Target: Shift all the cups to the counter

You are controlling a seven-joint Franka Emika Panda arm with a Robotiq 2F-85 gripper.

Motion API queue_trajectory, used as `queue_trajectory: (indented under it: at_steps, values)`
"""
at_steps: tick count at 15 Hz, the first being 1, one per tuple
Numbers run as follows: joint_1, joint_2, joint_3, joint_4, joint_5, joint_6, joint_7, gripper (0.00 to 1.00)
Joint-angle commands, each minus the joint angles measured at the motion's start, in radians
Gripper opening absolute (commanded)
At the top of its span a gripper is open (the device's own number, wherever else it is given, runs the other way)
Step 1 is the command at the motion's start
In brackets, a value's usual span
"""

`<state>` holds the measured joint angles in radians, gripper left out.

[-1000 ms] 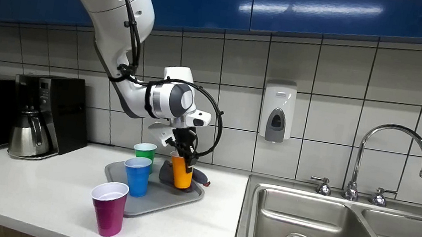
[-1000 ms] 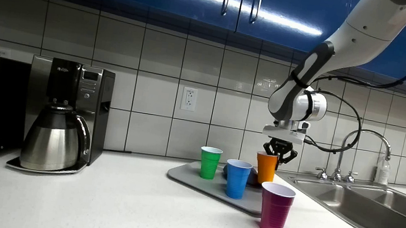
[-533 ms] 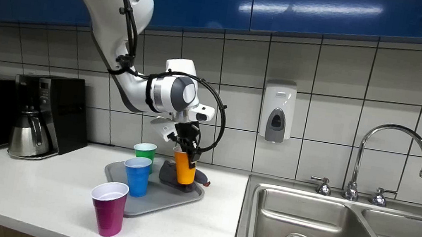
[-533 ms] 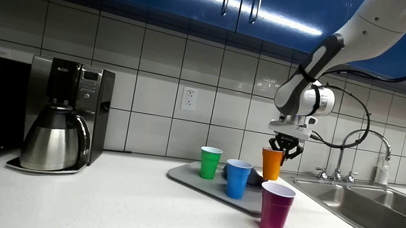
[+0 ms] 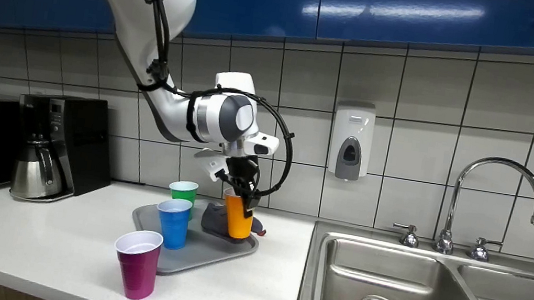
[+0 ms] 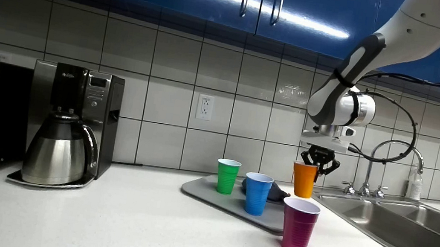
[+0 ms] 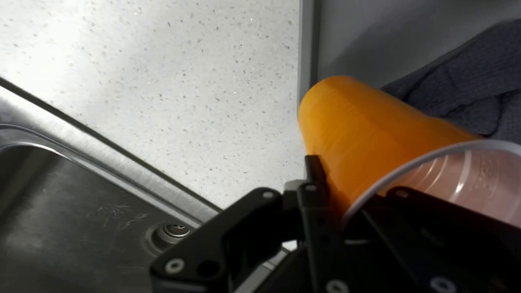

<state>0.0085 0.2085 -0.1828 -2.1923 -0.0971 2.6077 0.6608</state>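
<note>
My gripper (image 7: 327,183) is shut on the wall of the orange cup (image 7: 366,130). One finger (image 7: 315,169) lies against its outside; the other reaches inside the rim, its tip hidden. In both exterior views the orange cup (image 5: 237,215) (image 6: 303,182) hangs slightly tilted, raised near the sink-side edge of the grey tray. On the tray stand the green cup (image 6: 227,178), at the back, and the blue cup (image 5: 173,228), ahead of it. The magenta-purple cup (image 6: 298,231) is upright on the counter (image 6: 124,222), just off the tray's front.
The grey tray (image 5: 201,254) also bears a dark crumpled cloth (image 7: 468,81). To one side is the steel double sink (image 5: 310,283) with its tall faucet (image 5: 456,194). A coffee maker with a steel pot (image 6: 56,156) stands at the far side. Blue cabinets (image 6: 326,9) overhang the counter.
The orange cup, held by my gripper, has gone up a little and moved right in both exterior views, toward the sink. The green, blue and purple cups have stayed put.
</note>
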Motion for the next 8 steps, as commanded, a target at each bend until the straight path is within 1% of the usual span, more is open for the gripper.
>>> queue_trajectory:
  at_steps: [1, 8]
  values:
    - [-0.025, -0.048, 0.0, -0.055, 0.007, 0.006, -0.038, 0.01]
    - [-0.062, -0.043, -0.018, -0.092, 0.012, 0.019, -0.068, 0.01]
